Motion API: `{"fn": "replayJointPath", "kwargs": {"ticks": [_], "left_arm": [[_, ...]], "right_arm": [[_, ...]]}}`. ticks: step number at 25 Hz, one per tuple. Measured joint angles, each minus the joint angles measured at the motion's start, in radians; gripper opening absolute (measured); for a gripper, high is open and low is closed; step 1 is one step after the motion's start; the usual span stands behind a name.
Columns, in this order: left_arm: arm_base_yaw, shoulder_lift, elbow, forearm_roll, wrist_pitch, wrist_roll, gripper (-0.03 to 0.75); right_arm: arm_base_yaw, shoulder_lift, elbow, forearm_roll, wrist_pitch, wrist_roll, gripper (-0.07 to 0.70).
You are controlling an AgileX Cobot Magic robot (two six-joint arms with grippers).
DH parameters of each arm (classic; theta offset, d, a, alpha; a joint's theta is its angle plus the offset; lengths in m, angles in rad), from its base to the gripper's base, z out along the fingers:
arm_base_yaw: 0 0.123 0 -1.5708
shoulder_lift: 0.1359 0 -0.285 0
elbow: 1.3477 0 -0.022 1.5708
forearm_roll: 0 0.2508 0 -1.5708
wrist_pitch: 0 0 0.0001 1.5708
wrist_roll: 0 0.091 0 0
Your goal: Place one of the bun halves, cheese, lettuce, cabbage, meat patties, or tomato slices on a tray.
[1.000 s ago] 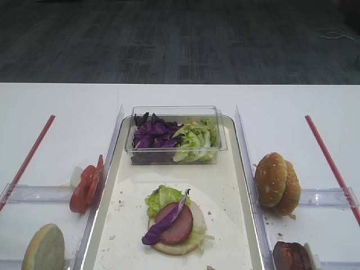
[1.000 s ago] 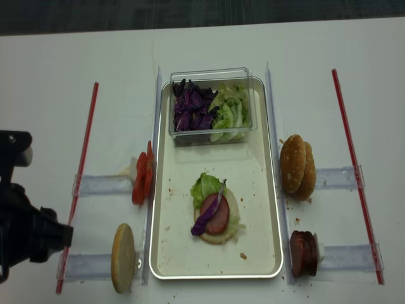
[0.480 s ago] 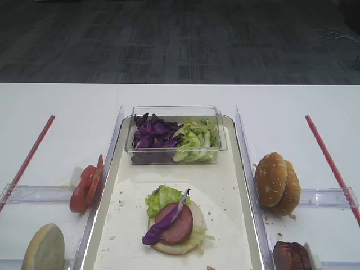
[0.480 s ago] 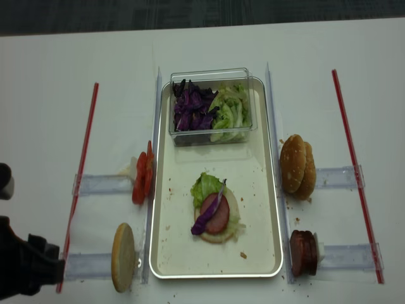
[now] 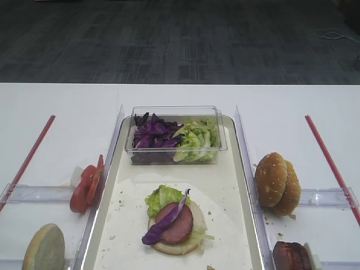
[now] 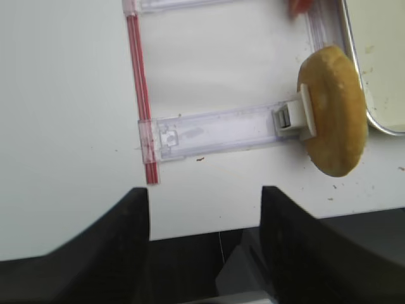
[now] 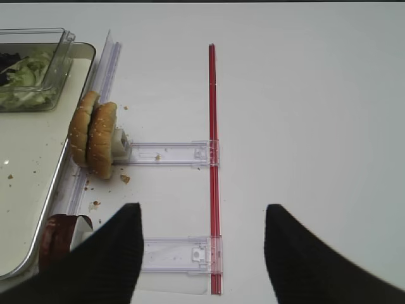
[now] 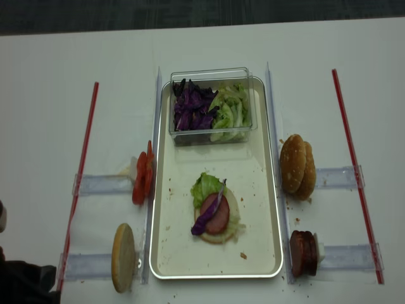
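Note:
The cream tray (image 8: 163,253) carries a bun half stacked with lettuce, a meat patty and a cabbage strip (image 8: 215,215). One bun half (image 6: 334,120) stands on edge left of the tray, below the tomato slices (image 8: 142,180). Two bun halves (image 7: 95,136) and the meat patties (image 8: 304,253) stand to the right. A clear box holds cabbage (image 8: 192,107) and lettuce (image 8: 229,113). My left gripper (image 6: 205,193) hangs open and empty over the table's front edge. The right gripper (image 7: 202,212) is open and empty, right of the patties. The cheese is out of view.
Red strips (image 8: 79,183) (image 8: 354,164) run down both sides of the table. Clear plastic holders (image 8: 101,185) (image 8: 345,256) prop up the ingredients, and clear rails (image 8: 155,126) flank the tray. The left arm (image 8: 19,285) shows in the bottom left corner.
The left arm has drawn back toward the bottom left corner of the overhead view and is now nearly out of it. The food has not moved.

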Motion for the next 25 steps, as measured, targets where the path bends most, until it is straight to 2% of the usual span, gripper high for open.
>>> {"fn": "replayJointPath", "kwargs": {"ticks": [25], "left_arm": [[0.006,-0.381,0.000,-0.002,0.015,0.002,0.398]], "right_arm": [[0.000,0.000,0.000,0.000,0.000,0.000,0.425]]}}
